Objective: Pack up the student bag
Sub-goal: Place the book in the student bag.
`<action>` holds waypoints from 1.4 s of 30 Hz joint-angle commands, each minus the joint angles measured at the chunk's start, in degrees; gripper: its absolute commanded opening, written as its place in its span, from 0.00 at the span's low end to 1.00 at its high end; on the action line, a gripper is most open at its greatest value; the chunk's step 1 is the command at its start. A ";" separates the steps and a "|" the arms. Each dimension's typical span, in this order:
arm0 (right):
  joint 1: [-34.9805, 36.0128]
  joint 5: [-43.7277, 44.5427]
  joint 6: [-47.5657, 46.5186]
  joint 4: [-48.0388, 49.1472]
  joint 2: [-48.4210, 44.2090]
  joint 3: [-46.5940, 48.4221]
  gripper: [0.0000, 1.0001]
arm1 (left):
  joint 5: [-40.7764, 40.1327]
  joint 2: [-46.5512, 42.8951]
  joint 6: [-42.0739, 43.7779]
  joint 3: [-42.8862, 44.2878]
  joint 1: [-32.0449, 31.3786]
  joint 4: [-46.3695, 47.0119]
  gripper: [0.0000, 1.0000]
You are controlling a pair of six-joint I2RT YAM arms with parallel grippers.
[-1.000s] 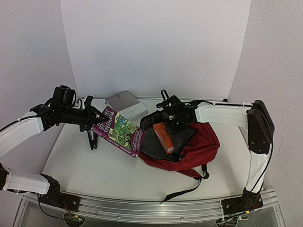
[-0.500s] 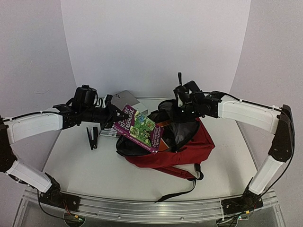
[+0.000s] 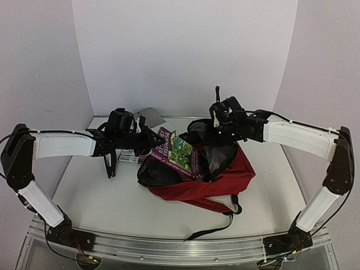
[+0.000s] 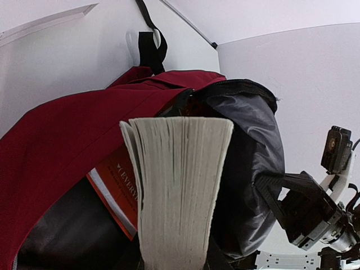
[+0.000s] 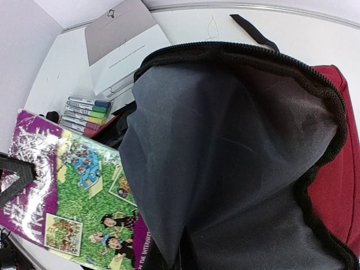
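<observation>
The student bag [image 3: 225, 174] is a red backpack lying open in the middle of the table, its grey lining [image 5: 225, 140] facing up. My right gripper [image 3: 216, 134] is shut on the bag's upper rim and holds the flap lifted. My left gripper [image 3: 149, 144] is shut on a thick book with a purple and green cover [image 3: 178, 151]. The book's far end sits at the bag's mouth. Its page edge [image 4: 177, 185] fills the left wrist view. An orange-red book [image 4: 115, 188] lies inside the bag [image 4: 67, 129].
A pack of coloured markers [image 5: 84, 115] and a grey-and-white box [image 5: 124, 42] lie on the table behind the bag's left side. A black clip [image 3: 109, 164] stands near the left arm. A black strap [image 3: 216, 225] trails toward the front edge.
The left gripper has carried the book right, from beside the bag to its mouth. The right gripper has risen with the bag's rim, pulling the opening wide.
</observation>
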 commanded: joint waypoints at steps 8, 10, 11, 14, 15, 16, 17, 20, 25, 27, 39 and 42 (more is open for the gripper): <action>0.45 -1.16 1.16 6.18 -5.15 -0.51 0.00 | -15.01 10.86 -2.88 10.54 -7.92 16.16 0.00; 0.45 -1.02 1.13 6.19 -5.57 -0.73 0.00 | -15.14 12.96 -2.60 12.50 -8.52 15.80 0.00; 0.45 -0.95 1.10 6.19 -5.76 -0.83 0.00 | -15.04 14.01 -2.41 13.42 -8.81 15.43 0.00; 0.43 -0.58 0.98 6.10 -6.26 -1.10 0.00 | -14.08 15.35 -0.54 15.39 -9.32 11.80 0.14; 0.44 -0.53 0.95 6.10 -6.40 -1.21 0.00 | -14.22 15.09 0.09 15.50 -9.34 10.18 0.21; 0.43 -0.59 1.02 6.10 -6.51 -1.30 0.00 | -14.61 14.67 0.69 15.19 -9.34 8.19 0.30; 0.44 -0.65 1.05 6.11 -6.60 -1.35 0.00 | -15.37 13.79 1.29 14.94 -9.34 6.07 0.35; 0.40 -0.80 1.08 6.16 -6.79 -1.46 0.00 | -17.77 11.09 3.14 14.19 -9.35 -1.42 0.50; 0.44 -1.03 1.07 6.19 -6.16 -1.20 0.00 | -22.17 6.94 3.90 10.53 -9.43 -7.35 0.75; 0.45 -1.20 1.18 6.19 -5.87 -1.03 0.00 | -22.59 6.17 4.68 10.44 -9.55 -10.27 0.81; 0.45 -1.14 1.56 6.19 -5.65 -0.99 0.00 | -17.13 8.95 5.08 10.47 -11.35 -16.39 0.71; 0.45 -1.38 1.60 6.19 -5.65 -0.82 0.00 | -15.91 10.24 5.01 10.70 -11.46 -15.83 0.63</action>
